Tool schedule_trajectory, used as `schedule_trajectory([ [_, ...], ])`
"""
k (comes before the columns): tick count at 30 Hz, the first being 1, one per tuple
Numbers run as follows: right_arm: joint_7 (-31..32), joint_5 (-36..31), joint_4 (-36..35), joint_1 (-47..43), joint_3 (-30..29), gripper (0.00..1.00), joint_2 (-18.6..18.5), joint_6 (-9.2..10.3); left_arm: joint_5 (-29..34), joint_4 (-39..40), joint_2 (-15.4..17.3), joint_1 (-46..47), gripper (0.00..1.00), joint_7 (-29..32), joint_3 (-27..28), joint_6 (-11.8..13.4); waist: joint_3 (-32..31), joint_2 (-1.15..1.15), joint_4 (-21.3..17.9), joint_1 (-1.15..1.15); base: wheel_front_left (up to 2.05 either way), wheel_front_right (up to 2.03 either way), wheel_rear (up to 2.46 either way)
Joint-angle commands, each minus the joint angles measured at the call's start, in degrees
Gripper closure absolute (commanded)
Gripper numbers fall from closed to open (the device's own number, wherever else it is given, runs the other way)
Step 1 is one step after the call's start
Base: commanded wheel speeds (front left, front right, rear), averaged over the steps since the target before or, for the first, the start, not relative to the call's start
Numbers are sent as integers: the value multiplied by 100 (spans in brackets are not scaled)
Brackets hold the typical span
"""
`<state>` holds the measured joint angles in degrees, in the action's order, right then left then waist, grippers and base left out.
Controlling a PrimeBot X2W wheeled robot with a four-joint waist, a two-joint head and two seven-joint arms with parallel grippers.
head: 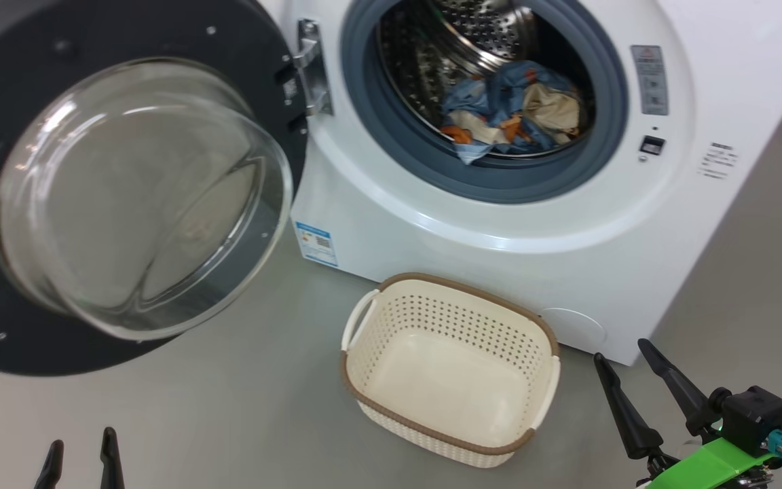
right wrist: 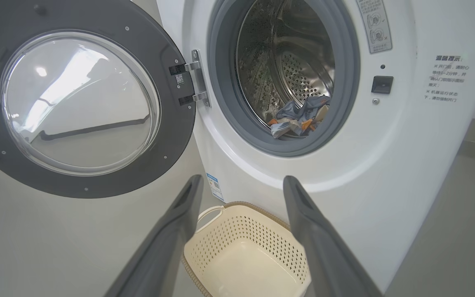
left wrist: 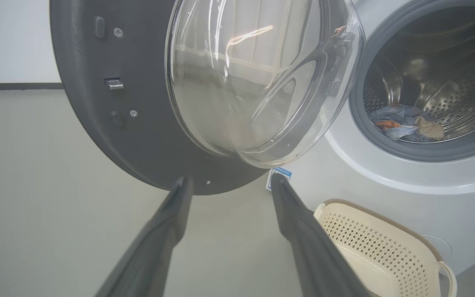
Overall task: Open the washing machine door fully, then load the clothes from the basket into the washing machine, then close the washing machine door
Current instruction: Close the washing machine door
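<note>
The washing machine (head: pixel 499 224) stands with its door (head: pixel 140 190) swung wide open to the left, glass bowl facing me. The clothes (head: pixel 510 112), blue with orange and cream cloth, lie inside the steel drum, also seen as clothes (left wrist: pixel 406 128) and clothes (right wrist: pixel 299 119). The cream basket (head: pixel 451 367) sits on the floor in front of the machine with nothing in it. My left gripper (head: pixel 82 451) is open at the lower left, below the door. My right gripper (head: pixel 625 353) is open at the lower right, just right of the basket. Neither holds anything.
Grey floor (head: pixel 228 407) spreads around the basket and under the open door. The door's hinge (head: pixel 313 68) is on the machine's left side. A blue label (head: pixel 315 242) marks the machine's lower left corner. More floor runs along the machine's right side.
</note>
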<state>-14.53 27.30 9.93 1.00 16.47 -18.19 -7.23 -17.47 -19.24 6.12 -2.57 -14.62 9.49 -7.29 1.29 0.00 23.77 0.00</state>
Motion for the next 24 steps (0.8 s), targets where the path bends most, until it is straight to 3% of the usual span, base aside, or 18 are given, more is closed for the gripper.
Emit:
schedule_trajectory([
  [1, -47, 24, -110, 237, 104, 0, -107, -25, 63, 179, 75, 81, 0, -38, 214, -20, -16, 0, 231, 0, 0, 0, 0],
  [10, -47, 23, -94, 263, 155, 0, -72, -25, 97, 217, 25, 53, 0, -38, 292, -20, -18, 0, 540, 0, 0, 0, 0],
  [24, -47, 48, -79, 337, 255, 0, -71, -25, 58, 330, -45, 59, 0, -38, 370, -20, 69, 0, 585, 0, 0, 0, 0],
])
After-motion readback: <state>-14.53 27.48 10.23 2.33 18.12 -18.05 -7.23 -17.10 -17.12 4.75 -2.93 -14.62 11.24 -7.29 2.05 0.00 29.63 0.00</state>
